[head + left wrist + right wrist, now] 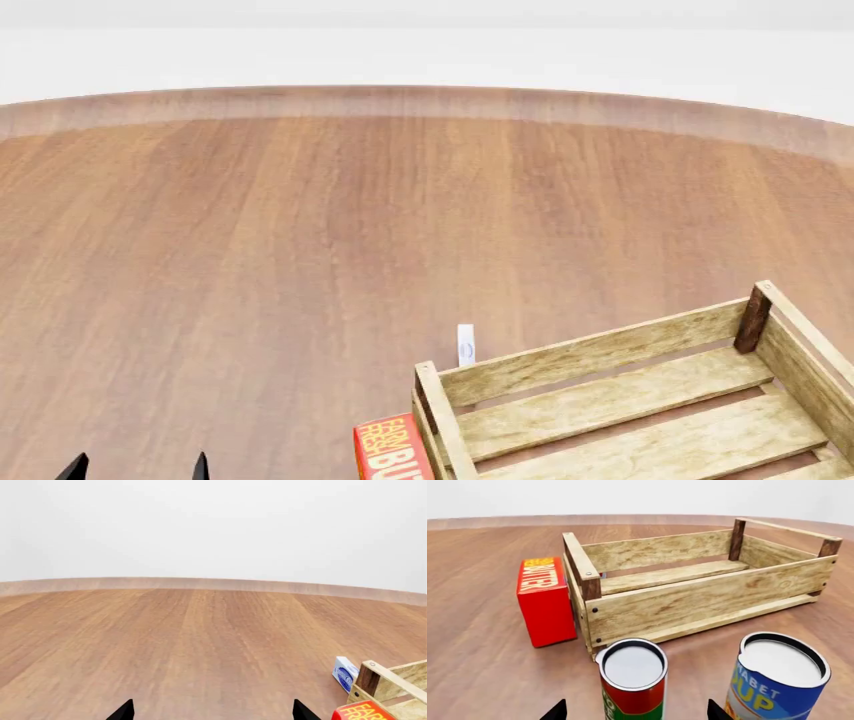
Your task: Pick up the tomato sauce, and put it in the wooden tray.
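Note:
In the right wrist view the tomato sauce (632, 680), a red and green can with a silvery top, stands upright on the table. My right gripper (636, 711) is open, its two black fingertips apart on either side of the can without touching it. The wooden tray (694, 597), a pale slatted crate, stands just beyond the can; it also shows in the head view (627, 400) and in the left wrist view (393, 685). My left gripper (212, 711) is open and empty over bare table; its tips show low in the head view (136, 466).
A blue-and-yellow can (777, 680) stands close beside the tomato sauce. A red butter box (546, 600) stands against the crate's end, also in the head view (390, 452). A small blue-and-white packet (466, 346) lies behind the crate. The round wooden table's far edge (427, 98) curves across.

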### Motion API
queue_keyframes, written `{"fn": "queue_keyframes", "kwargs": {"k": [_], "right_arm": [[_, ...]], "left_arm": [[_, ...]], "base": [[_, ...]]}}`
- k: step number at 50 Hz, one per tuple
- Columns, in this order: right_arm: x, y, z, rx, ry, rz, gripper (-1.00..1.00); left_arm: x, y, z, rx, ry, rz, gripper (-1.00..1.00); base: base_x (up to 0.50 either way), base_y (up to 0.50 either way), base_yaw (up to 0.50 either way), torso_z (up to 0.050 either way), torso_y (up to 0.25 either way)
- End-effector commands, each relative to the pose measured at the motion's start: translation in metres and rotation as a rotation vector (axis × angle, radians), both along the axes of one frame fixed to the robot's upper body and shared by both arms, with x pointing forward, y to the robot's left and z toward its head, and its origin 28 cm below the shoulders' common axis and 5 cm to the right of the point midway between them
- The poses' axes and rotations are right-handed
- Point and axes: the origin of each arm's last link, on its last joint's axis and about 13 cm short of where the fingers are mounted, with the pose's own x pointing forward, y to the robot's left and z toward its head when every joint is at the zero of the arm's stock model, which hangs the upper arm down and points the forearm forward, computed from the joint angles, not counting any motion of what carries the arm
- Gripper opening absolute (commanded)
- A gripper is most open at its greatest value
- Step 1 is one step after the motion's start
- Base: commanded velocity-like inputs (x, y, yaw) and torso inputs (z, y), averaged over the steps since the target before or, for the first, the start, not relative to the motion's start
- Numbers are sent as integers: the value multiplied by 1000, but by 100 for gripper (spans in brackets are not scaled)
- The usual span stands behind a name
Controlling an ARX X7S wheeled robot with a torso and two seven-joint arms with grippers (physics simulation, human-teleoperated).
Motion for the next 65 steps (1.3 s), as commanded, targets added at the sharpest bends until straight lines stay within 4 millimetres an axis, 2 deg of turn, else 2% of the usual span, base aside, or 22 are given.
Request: {"fn": "queue_keyframes", "kwargs": {"k": [1,23,45,65], "right_arm": [[7,2,-3,-14,16,6,100],[24,2,-11,-47,50,6,100],[37,1,-9,-57,51,-7,100],[49,3,-15,-67,77,-4,100]], "left_arm": [[0,0,0,-2,0,2,100],[0,0,0,-1,2,2,100],[0,0,0,2,2,0,100],[0,-1,1,2,2,0,100]], "base": [[0,0,0,0,0],[0,0,0,0,0],[0,0,0,0,0],[0,0,0,0,0]]}}
